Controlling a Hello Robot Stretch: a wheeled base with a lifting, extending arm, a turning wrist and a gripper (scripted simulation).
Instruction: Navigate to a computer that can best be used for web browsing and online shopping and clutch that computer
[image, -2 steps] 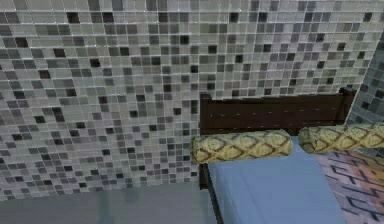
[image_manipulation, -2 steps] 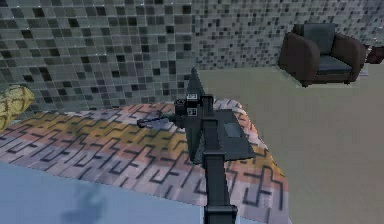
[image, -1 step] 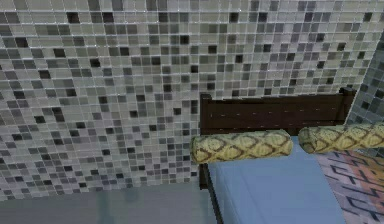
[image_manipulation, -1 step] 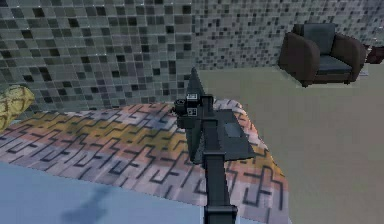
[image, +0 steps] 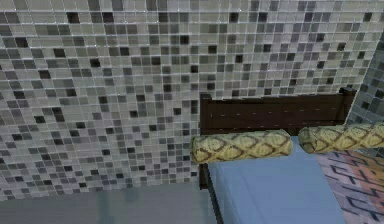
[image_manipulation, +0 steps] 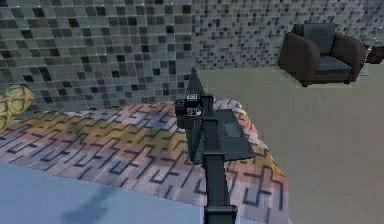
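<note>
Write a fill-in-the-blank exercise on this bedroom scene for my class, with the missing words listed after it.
1. The laptop rests on a patterned blanket spread over the ____.
2. Against the dark headboard lie ____ golden patterned pillows.
3. The wall behind the headboard is covered with small mosaic ____.
4. The dark armchair stands on the ____.

Missing words: bed; two; tiles; floor.

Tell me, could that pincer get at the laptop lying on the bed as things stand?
Probably yes. The pincer is right at the open laptop on the patterned blanket, and nothing stands between them. Whether it touches the laptop cannot be told.
</note>
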